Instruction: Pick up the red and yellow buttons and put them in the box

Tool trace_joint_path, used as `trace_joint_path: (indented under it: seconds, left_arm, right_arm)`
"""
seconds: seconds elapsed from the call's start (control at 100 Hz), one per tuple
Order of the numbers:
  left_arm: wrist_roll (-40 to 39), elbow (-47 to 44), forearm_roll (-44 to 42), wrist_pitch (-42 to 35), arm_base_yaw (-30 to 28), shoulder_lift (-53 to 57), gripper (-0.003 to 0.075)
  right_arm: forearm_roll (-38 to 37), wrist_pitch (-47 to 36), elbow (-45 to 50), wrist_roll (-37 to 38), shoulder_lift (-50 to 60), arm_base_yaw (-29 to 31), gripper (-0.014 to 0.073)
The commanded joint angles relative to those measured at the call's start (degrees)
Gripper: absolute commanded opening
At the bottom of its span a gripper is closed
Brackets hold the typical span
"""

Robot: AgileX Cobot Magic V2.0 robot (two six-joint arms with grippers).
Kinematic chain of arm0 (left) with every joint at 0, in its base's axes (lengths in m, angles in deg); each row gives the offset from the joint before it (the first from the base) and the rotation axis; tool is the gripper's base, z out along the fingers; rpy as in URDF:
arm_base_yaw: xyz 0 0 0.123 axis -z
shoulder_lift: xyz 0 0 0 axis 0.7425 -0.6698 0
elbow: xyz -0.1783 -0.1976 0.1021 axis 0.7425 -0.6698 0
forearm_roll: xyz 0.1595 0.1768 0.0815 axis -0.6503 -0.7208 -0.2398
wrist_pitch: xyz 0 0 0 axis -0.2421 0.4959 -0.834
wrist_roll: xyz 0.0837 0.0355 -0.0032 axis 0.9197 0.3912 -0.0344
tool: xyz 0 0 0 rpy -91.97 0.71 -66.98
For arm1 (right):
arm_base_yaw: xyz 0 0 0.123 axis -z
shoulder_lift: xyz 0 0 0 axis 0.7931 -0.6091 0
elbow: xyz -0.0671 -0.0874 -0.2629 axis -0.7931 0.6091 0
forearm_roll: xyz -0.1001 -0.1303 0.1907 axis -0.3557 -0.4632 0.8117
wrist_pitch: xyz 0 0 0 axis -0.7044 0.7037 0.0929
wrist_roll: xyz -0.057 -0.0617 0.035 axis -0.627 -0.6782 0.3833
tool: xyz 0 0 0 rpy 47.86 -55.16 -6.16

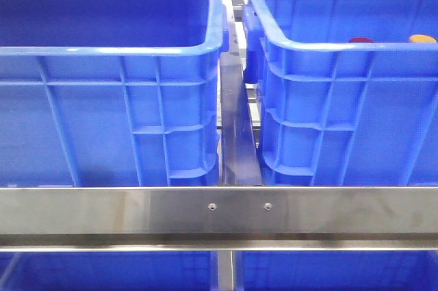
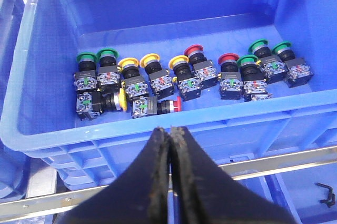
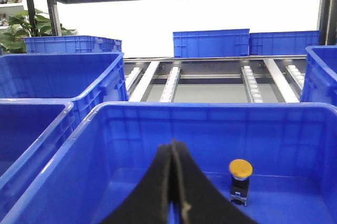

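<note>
In the front view, a dark red button [image 1: 361,40] and a yellow-orange button [image 1: 422,38] peek over the near rim of the right crate, the box [image 1: 328,46] with the brighter blue inside. Neither gripper shows in that view. In the right wrist view my right gripper [image 3: 174,143] is shut and empty above a crate [image 3: 210,107]. A yellow button [image 3: 240,168] stands in it to one side of the fingers. In the left wrist view my left gripper [image 2: 170,129] is shut and empty, outside the near wall of a crate [image 2: 158,124] that holds several red [image 2: 194,50], yellow [image 2: 149,58] and green [image 2: 86,57] buttons.
A second crate [image 1: 102,50] with a darker inside stands left of the box, with a narrow gap between them. A steel rail [image 1: 219,205] runs across in front of both. More blue crates [image 3: 210,42] and roller tracks [image 3: 171,79] lie beyond.
</note>
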Motion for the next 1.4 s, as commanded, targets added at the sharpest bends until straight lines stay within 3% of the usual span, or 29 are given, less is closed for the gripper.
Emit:
trace_joint_path:
  seconds: [0.0,0.12,0.26,0.45,0.94,1.1,1.39]
  left_arm:
    - [-0.1,1.5,-0.2,-3.9,0.4,-0.5,-0.0019]
    - [-0.1,1.5,0.0,-7.8,0.3,-0.5,-0.0019]
    - [-0.1,-1.1,0.0,-17.6,0.2,1.6,-0.0019]
    - [0.1,-9.4,1.9,-30.2,-2.9,6.7,-0.0019]
    - [0.5,-32.4,6.4,-49.2,-13.5,17.4,-0.0019]
    - [0.5,-37.3,6.4,-52.1,-14.1,19.2,-0.0019]
    - [0.6,-41.0,7.8,-49.9,-14.1,25.3,-0.0019]
  right_arm:
    - [3.6,1.9,-1.5,-0.4,0.1,0.4,-0.0068]
    - [3.6,1.9,-1.5,-0.4,0.1,0.4,-0.0068]
    - [3.6,1.9,-1.5,-0.4,0.1,0.4,-0.0068]
    - [3.6,2.0,-1.5,-0.4,0.1,0.4,-0.0068]
    - [3.6,2.0,-1.5,-0.4,0.1,0.4,-0.0068]
    - [3.6,2.0,-1.5,-0.4,0.1,0.4,-0.0068]
    - [3.6,2.0,-1.5,-0.4,0.1,0.4,-0.0068]
